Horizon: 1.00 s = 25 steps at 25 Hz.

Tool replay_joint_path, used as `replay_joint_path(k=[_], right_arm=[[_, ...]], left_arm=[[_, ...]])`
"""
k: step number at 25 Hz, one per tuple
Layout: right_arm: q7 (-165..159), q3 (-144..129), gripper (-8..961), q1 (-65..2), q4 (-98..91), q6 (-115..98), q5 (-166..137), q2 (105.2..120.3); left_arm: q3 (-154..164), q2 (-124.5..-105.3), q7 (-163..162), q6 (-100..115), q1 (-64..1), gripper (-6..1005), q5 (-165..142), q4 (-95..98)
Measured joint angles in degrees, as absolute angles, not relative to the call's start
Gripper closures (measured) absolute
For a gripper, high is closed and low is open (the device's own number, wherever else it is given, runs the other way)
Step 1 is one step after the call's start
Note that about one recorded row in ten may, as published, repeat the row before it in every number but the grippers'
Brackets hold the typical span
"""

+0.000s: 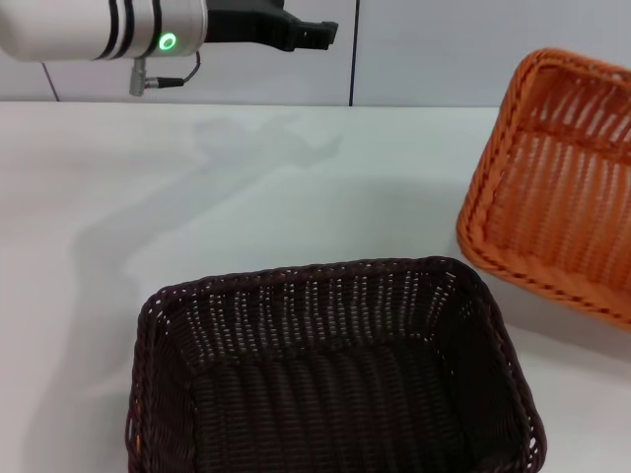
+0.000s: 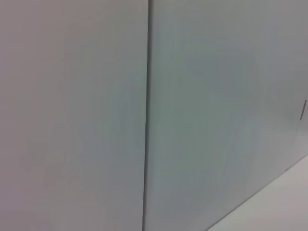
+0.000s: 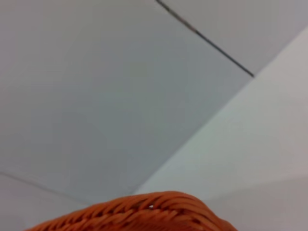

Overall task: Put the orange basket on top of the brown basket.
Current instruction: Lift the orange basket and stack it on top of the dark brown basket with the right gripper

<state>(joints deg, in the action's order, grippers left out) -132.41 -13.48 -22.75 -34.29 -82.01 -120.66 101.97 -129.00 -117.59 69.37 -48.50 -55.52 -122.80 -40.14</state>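
Orange basket [image 1: 562,187] tilted beside brown basket [image 1: 330,370]

The orange basket [image 1: 554,187] sits tilted beside the brown basket [image 1: 330,374].

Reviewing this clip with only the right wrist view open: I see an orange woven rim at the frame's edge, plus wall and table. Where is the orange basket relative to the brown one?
Observer: In the head view the orange basket is to the right of the brown basket and farther back. The two are apart, and it is not yet on top.
Operator: Is it sitting flat?
Observer: No, it is tilted, with its opening leaning toward the left.
Operator: Anything inside the brown one?
Observer: Nothing shows in the part that is visible.
Operator: And the other arm?
Observer: It is raised at the far left, with the left end effector up by the wall, away from both baskets.
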Motion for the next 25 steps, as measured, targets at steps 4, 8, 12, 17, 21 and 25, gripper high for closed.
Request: replay_joint_path(k=[4, 8, 12, 17, 21, 25], right_arm=[[-130.4, -12.1, 626, -22.2, -33.9, -81.4, -115.9, 102.6], [-127.6, -12.3, 626, -22.0, -32.8, -82.8, -108.0, 103.24], [-126.7, -12.4, 627, -22.7, -32.5, -85.1, -105.2, 103.67], [-126.1, -12.4, 627, -23.5, -32.5, -87.9, -100.3, 104.46], [-126.1, -12.3, 627, -24.7, -32.6, -91.5, -98.2, 105.78], [-126.0, -12.4, 627, -26.6, -32.5, -95.1, -98.1, 108.6]], left_arm=[[-129.0, -117.68, 69.5, -48.5, -55.0, 137, -121.9, -40.1], [-128.8, -117.76, 70.4, -47.4, -53.8, 137, -119.2, -39.9], [-128.8, -117.79, 72.1, -46.9, -53.0, 137, -116.3, -39.7], [-128.6, -117.76, 73.6, -46.7, -52.0, 138, -113.9, -39.4], [-128.5, -117.82, 73.9, -46.3, -51.7, 138, -113.7, -38.7], [-128.7, -117.82, 74.3, -46.2, -51.7, 138, -113.4, -38.5]])
